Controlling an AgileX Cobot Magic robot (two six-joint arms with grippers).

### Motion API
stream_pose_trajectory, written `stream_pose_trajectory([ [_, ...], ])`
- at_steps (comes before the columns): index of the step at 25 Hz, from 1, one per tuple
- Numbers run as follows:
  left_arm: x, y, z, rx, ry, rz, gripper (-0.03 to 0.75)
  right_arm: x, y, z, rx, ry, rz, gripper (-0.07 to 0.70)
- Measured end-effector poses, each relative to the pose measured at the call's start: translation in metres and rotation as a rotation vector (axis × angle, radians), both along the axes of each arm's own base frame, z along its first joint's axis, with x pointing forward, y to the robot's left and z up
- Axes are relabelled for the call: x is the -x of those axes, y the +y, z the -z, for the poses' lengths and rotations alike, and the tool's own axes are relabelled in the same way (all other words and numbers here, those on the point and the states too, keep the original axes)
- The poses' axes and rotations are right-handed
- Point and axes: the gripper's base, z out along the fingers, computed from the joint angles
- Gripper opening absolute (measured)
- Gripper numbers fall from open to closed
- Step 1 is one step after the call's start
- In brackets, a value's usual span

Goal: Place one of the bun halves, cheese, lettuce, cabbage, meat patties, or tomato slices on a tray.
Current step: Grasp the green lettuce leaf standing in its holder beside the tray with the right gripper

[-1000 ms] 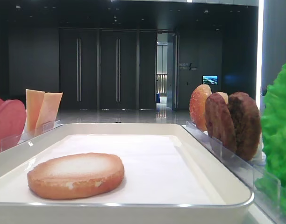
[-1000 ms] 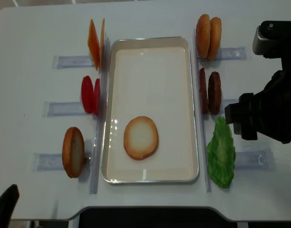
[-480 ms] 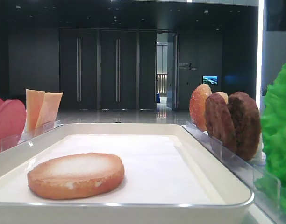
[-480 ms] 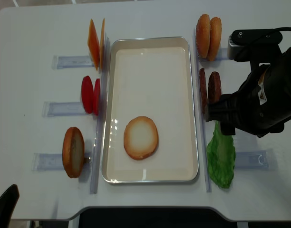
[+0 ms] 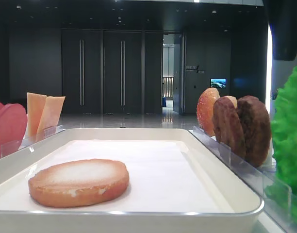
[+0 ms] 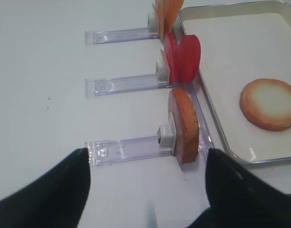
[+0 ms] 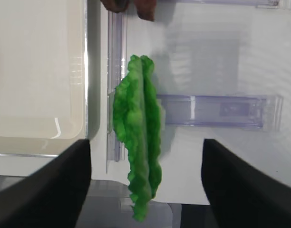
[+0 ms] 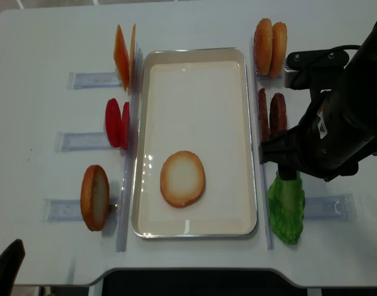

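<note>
While the right arm hangs over the right side of the tabletop [image 8: 47, 37], its fingers [image 7: 240, 190] stand wide apart on either side of the lettuce [image 7: 138, 142] below them, touching nothing that the wrist view shows. That green leaf stands on edge in a clear holder [image 7: 217, 110] just beside the tray's [image 8: 253, 185] right rim. One bun half [image 8: 183, 179] lies flat, pale face up, in the near part of the tray. Right of the tray, two meat patties [image 8: 276, 117] stand upright behind the lettuce, and two more bun halves [image 8: 270, 47] stand behind those. Left of the tray stand the cheese [image 8: 124, 55], the tomato slices [image 8: 116, 122] and another bun half [image 8: 94, 197], each in a clear rail. The left arm's fingers [image 6: 55, 199] frame that last bun from well back, spread apart and holding nothing.
</note>
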Motion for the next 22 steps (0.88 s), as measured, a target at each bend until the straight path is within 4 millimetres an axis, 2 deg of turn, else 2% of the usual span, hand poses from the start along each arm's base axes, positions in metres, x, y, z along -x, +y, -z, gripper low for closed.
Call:
stream_pose_trajectory([
  [6,0.0000,0.0000,0.0000,0.000,0.000,0.000,0.576,-0.0003,0.0027,0.0069,-0.014,0.016,0.005,0.449],
  [18,0.0000,0.0000,0.0000,0.000,0.000,0.000,0.576,0.0005,0.0020,0.0090,-0.007,0.024,0.005,0.248],
  [22,0.0000,0.0000,0.0000,0.000,0.000,0.000,0.576,0.0007,0.0022,0.0090,-0.009,0.026,0.006,0.226],
])
